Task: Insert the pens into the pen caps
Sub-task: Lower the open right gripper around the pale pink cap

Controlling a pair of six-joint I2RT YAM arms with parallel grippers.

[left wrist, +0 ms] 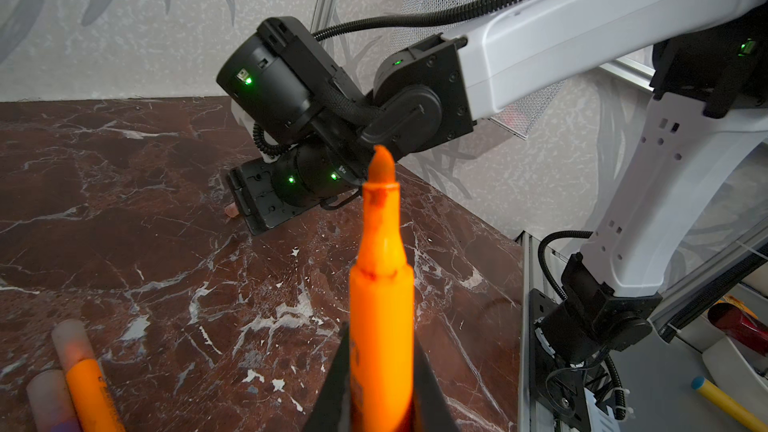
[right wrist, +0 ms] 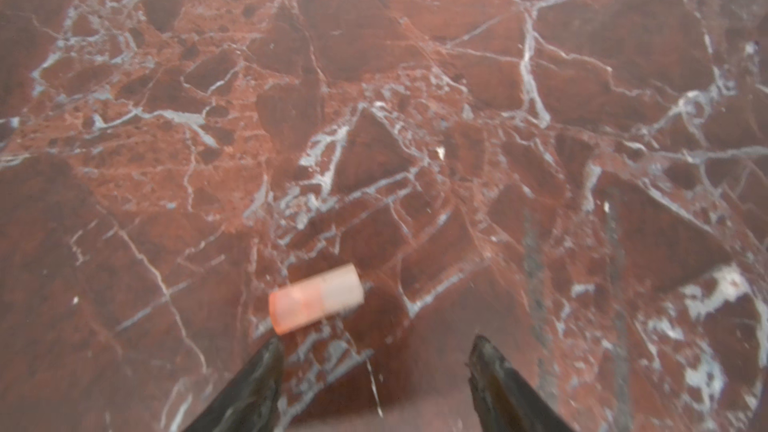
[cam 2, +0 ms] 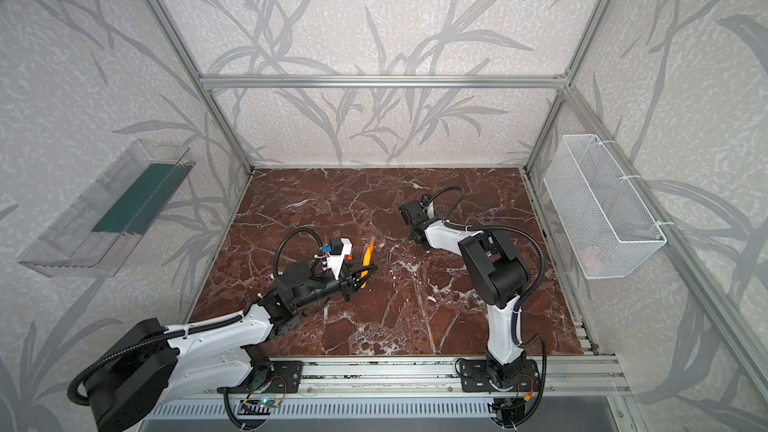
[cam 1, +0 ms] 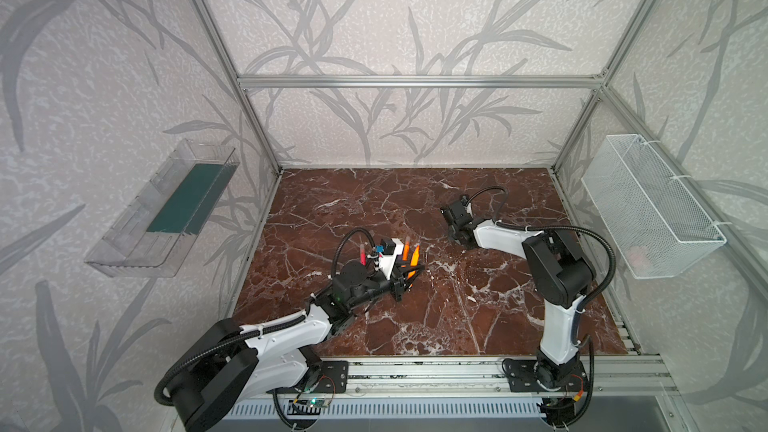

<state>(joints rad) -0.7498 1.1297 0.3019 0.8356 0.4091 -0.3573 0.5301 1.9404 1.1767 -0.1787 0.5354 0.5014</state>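
My left gripper [left wrist: 380, 338] is shut on an orange pen [left wrist: 380, 284], whose bare tip points upwards. Both top views show that gripper [cam 1: 409, 274] [cam 2: 365, 275] and the held pen [cam 1: 414, 260] [cam 2: 365, 261] at the table's middle left. Beside it lie a capped orange pen [left wrist: 85, 380], a capped purple pen [left wrist: 50, 405] and a pink pen [cam 1: 362, 255]. My right gripper [right wrist: 376, 347] [cam 1: 451, 222] is open just above the marble. A loose pale pink pen cap [right wrist: 316, 299] lies flat just beyond one fingertip [right wrist: 272, 351], not between the fingers.
The brown marble table [cam 1: 415, 317] has an aluminium rail [cam 1: 415, 371] along its front edge. On the right wall hangs a white wire basket [cam 1: 648, 209], and on the left wall a clear plastic tray [cam 1: 166, 209]. Frame posts stand at the back corners.
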